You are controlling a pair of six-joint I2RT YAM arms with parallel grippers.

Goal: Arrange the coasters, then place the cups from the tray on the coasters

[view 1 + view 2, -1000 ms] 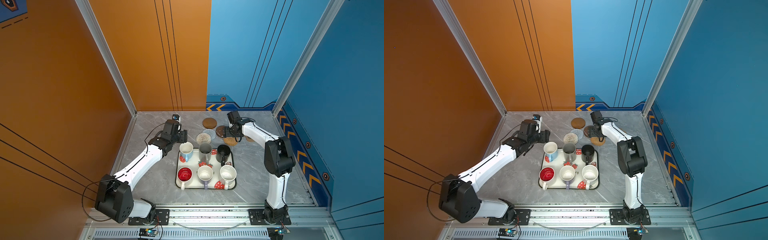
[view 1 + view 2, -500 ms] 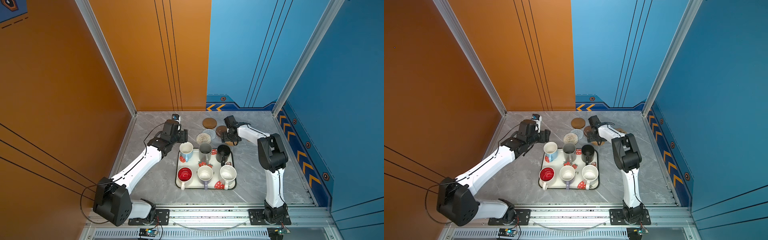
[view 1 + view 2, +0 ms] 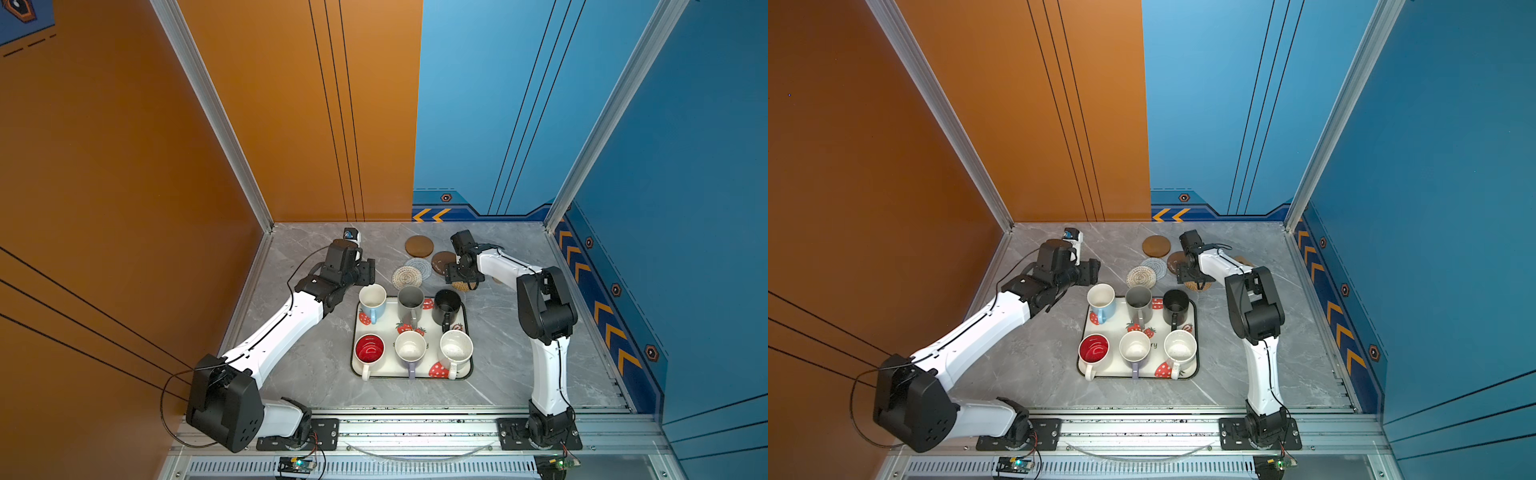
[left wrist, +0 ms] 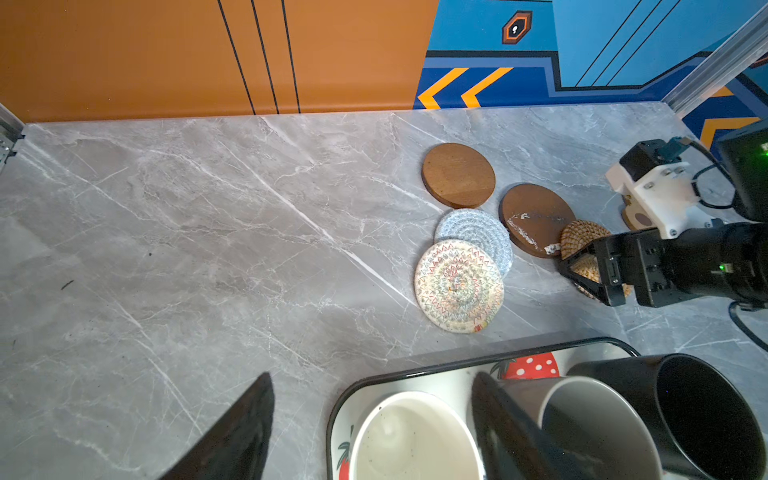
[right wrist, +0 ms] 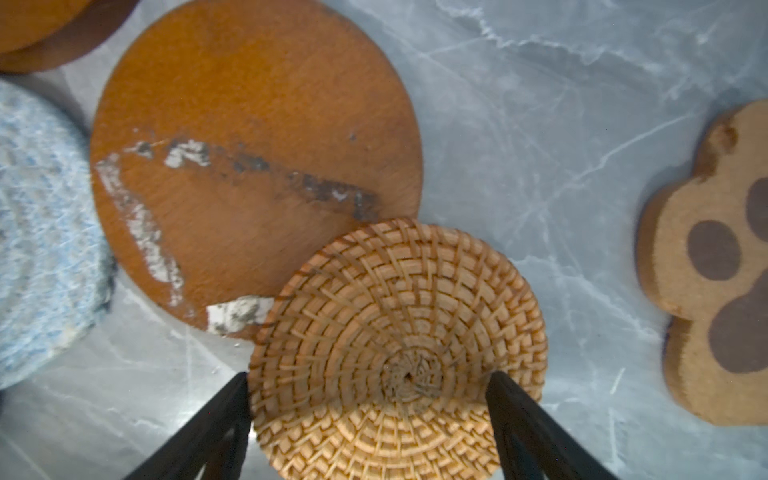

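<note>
Six cups stand on the strawberry tray (image 3: 419,372): light blue (image 3: 372,301), grey (image 3: 410,301) and black (image 3: 446,305) behind, red-inside (image 3: 369,348), lavender (image 3: 410,347) and speckled (image 3: 456,348) in front. Beyond the tray lie the coasters: two wooden discs (image 3: 419,246) (image 4: 536,216), a grey woven round (image 4: 469,226), a beige woven round (image 4: 457,284), a rattan round (image 5: 395,332) leaning on one disc, and a paw (image 5: 706,266). My right gripper (image 5: 368,399) is open, low over the rattan round, a finger at each side. My left gripper (image 4: 372,376) hangs open above the tray's far left corner.
The orange wall and its metal rail run close along the left arm. The blue back wall stands just behind the coasters. The right arm's elbow (image 3: 544,303) sits to the right of the tray. Bare marble lies left of the coasters and in front of the tray.
My right gripper has moved down over the rattan round, and its elbow has swung inward. The left arm has barely moved.
</note>
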